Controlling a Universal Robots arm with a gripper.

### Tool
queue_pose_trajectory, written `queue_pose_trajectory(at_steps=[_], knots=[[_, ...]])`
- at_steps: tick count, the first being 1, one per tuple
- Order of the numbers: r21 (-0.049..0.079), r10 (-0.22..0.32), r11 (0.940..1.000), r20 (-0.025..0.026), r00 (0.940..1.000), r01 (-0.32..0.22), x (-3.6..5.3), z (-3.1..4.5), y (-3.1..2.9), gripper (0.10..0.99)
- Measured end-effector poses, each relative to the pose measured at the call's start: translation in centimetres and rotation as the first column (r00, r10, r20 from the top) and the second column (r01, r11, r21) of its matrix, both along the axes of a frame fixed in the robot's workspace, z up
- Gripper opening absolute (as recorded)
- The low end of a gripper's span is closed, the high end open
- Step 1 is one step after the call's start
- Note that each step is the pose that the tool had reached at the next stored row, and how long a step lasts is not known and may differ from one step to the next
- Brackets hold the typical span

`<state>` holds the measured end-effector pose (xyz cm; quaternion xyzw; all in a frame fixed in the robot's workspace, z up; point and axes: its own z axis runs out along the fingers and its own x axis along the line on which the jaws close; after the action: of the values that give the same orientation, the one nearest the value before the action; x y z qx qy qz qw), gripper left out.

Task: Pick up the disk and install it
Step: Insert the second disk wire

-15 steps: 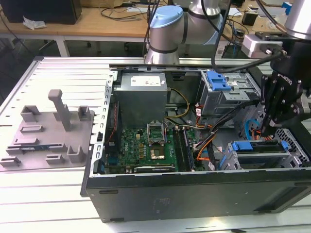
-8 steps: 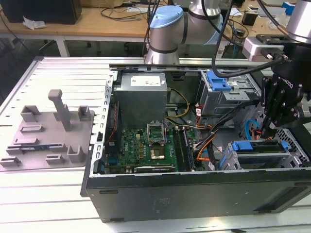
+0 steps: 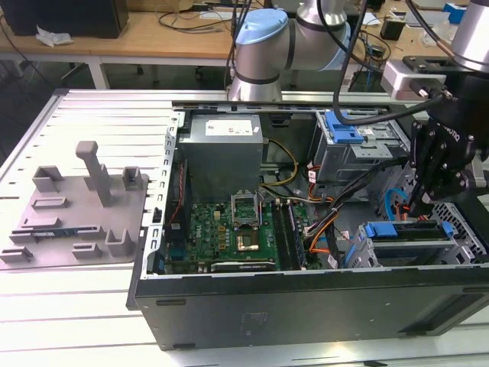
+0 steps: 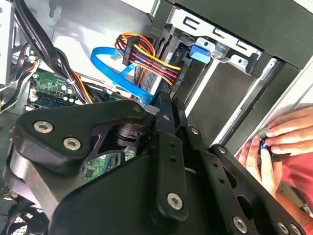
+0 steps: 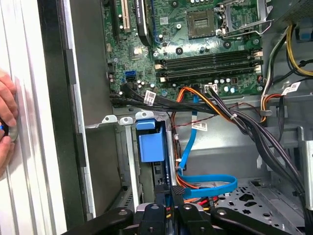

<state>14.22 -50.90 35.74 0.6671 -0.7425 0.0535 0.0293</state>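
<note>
The disk [image 3: 409, 231] lies slotted in the lower drive cage [image 3: 458, 248] at the exterior view's right end of the open computer case, its blue carrier edge showing. In the first wrist view the blue carrier end [image 5: 150, 142] sits in the cage slot. My gripper [image 3: 419, 205] hangs just above the cage, close beside the disk. In both wrist views the black fingers are nearly closed at their tips but not fully, so the gripper [image 5: 177, 192] [image 4: 165, 104] most likely holds something thin.
A second cage with a blue latch [image 3: 341, 128] stands at the case's back. Bundled cables [image 5: 230, 115] and a blue data cable [image 5: 210, 186] run beside the cage. The grey holder tray [image 3: 76, 206] lies on the exterior view's left. A person's hand [image 4: 286, 139] rests outside the case wall.
</note>
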Motion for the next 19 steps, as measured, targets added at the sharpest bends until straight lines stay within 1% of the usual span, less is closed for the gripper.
queue_pose_trajectory(at_steps=[1,2,4,5,9,14,17,18,19], knots=[[0.006,0.000,1.0000,0.0002,1.0000,0.000,0.00,-0.02,-0.16,0.161],[0.019,0.000,0.9998,0.0008,1.0000,0.000,0.00,-0.05,-0.56,0.161],[0.030,0.000,0.9996,0.0019,1.0000,0.000,-0.01,-0.07,-0.76,0.161],[0.037,0.000,0.9993,0.0022,1.0000,0.000,-0.01,-0.08,-0.88,0.161],[0.038,0.000,0.9993,0.0021,1.0000,0.000,-0.02,-0.09,-0.96,0.161],[0.044,0.000,0.9990,0.0022,1.0000,0.000,-0.07,-0.14,-1.35,0.161],[0.044,0.000,0.9990,0.0022,1.0000,0.000,-0.07,-0.13,-1.36,0.161],[0.044,0.000,0.9990,0.0023,1.0000,0.000,-0.07,-0.13,-1.36,0.161],[0.045,0.000,0.9990,0.0039,1.0000,0.000,-0.09,-0.14,-1.36,0.161]])
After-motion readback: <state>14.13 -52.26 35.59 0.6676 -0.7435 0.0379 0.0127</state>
